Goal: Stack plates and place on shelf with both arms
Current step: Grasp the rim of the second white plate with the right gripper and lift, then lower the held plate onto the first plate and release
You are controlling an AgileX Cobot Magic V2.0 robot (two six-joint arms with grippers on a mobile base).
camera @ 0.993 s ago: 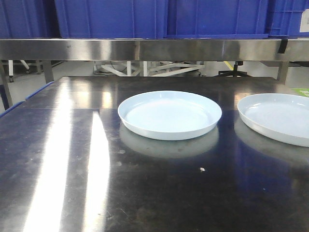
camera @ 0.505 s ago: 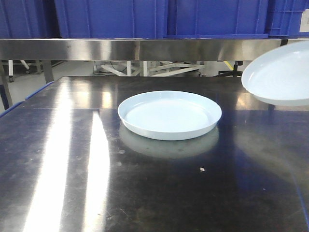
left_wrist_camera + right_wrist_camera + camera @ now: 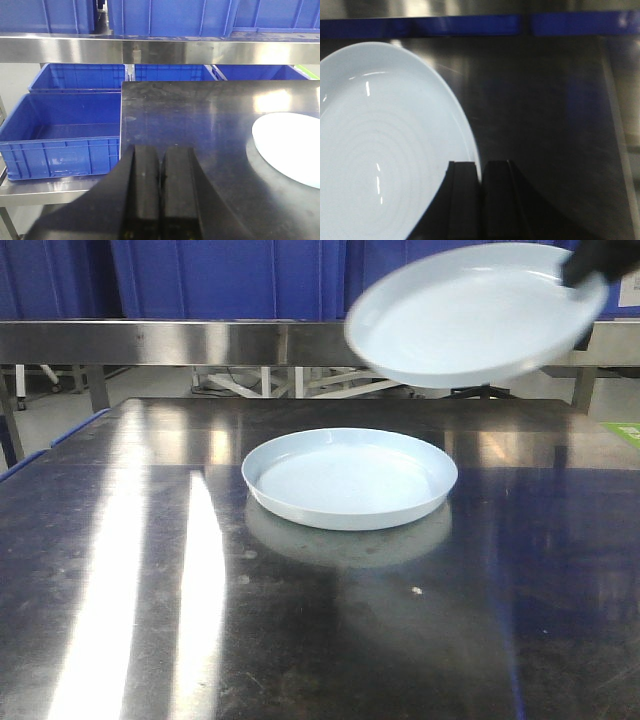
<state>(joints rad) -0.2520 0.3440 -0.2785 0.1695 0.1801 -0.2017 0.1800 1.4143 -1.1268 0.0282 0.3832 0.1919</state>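
Observation:
One pale blue-white plate (image 3: 350, 478) lies flat on the dark steel table (image 3: 150, 570). A second plate (image 3: 470, 315) hangs tilted in the air above and to the right of it, blurred. My right gripper (image 3: 590, 265) holds that plate by its right rim. In the right wrist view the right gripper (image 3: 480, 167) is shut on the rim of the lifted plate (image 3: 385, 145). My left gripper (image 3: 160, 152) is shut with nothing between its fingers, held well above the table's height. The resting plate (image 3: 290, 145) shows at its right.
A steel shelf rail (image 3: 200, 340) runs across the back with blue bins (image 3: 230, 275) on top. Blue crates (image 3: 60, 130) stand on a lower rack left of the table (image 3: 180, 110). A green patch (image 3: 625, 428) lies at the far right.
The right plate has been lifted off the table and carried up and to the left, now hanging above the centre plate. The centre plate has stayed in place.

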